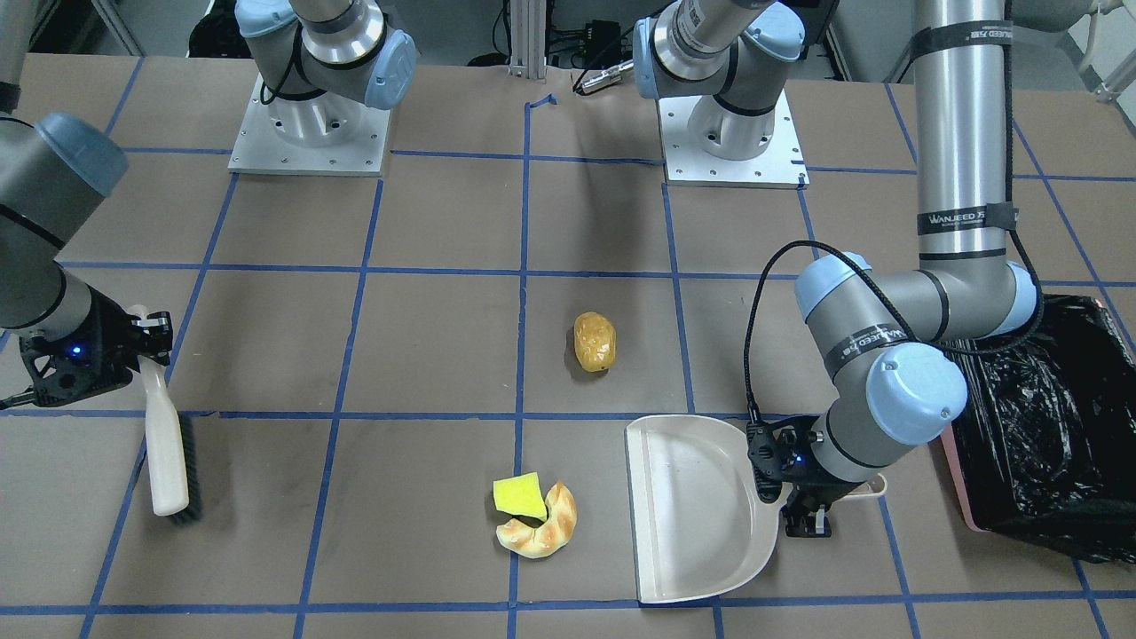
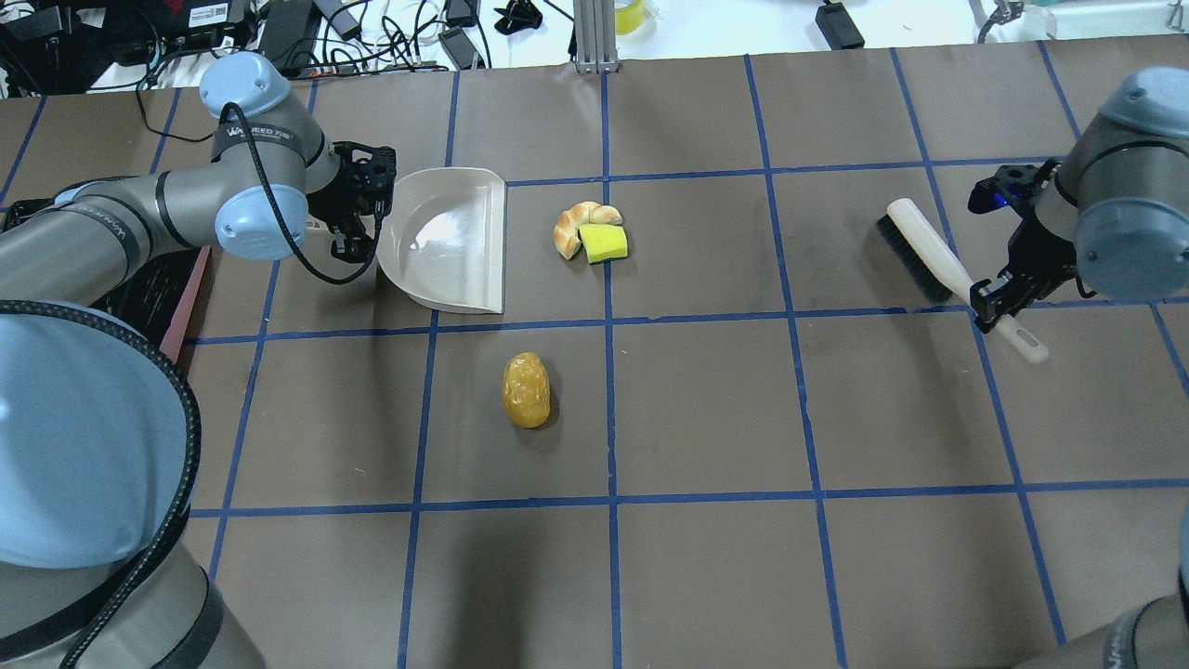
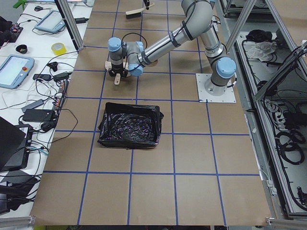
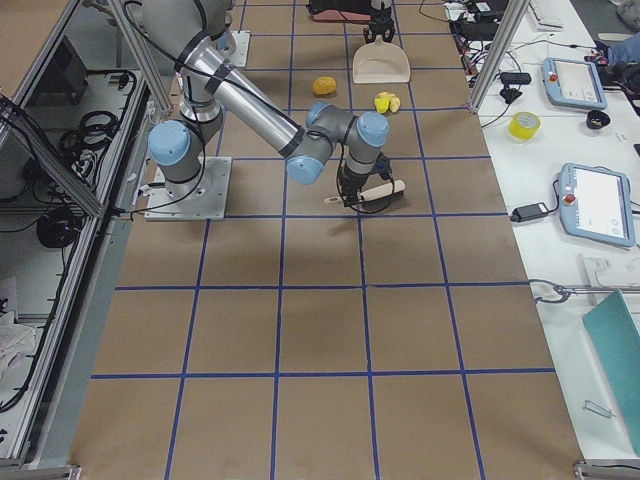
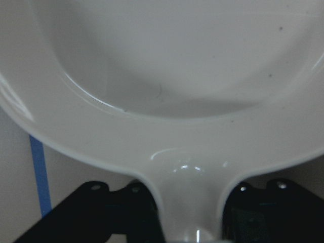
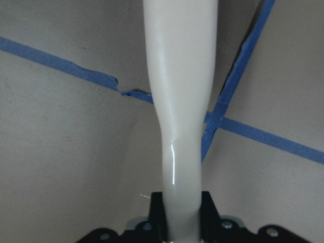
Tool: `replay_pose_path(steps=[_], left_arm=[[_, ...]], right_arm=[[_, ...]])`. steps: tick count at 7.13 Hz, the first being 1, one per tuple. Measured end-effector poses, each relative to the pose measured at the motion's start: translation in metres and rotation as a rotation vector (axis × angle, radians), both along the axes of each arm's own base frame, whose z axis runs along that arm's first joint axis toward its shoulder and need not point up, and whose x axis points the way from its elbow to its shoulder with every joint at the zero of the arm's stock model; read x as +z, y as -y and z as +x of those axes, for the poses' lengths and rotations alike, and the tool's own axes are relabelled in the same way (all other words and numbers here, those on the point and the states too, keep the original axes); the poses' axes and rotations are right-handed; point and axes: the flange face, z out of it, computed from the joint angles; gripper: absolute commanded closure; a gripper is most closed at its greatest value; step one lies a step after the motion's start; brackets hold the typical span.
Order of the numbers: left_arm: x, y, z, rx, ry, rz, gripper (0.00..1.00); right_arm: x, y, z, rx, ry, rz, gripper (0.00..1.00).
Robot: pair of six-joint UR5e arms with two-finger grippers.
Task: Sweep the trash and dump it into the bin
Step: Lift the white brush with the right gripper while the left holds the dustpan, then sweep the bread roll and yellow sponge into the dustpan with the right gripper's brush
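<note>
Dustpan (image 5: 167,126) handle pinched by left end effector (image 1: 809,510); right end effector (image 2: 992,302) pinches brush (image 2: 929,249); trash (image 2: 527,390) lies between.

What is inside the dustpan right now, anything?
Empty. The dustpan shows only its bare cream inside; the potato, the croissant and the yellow-green wedge all lie outside it.

light: bright, even, overhead | shadows: soft, short | glare: dustpan (image 5: 182,167) handle | wrist views: soft-focus

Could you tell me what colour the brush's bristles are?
Dark, nearly black, under the brush's cream back; clearest in the overhead exterior view.
</note>
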Motion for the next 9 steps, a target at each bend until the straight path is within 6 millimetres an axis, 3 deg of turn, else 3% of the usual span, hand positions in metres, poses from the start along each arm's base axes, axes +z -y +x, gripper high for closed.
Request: replay_pose_path(steps=[2,3,7,9], left_arm=[[0.000,0.001,-0.005,-0.009,0.003,-0.001,1.00],[0.000,0.001,-0.006,-0.009,0.005,0.000,1.00],[-0.003,0.001,-0.006,-0.010,0.010,0.005,1.00],[-0.003,0.001,-0.006,-0.010,0.010,0.004,1.00]], right_arm=[[0.020,0.008,0.010,-0.053,0.002,-0.031,1.00],[0.026,0.013,0.035,-0.140,0.038,-0.041,1.00],[0.030,0.026,0.209,-0.290,0.067,-0.040,1.00],[0.021,0.038,0.287,-0.306,0.054,-0.040,1.00]])
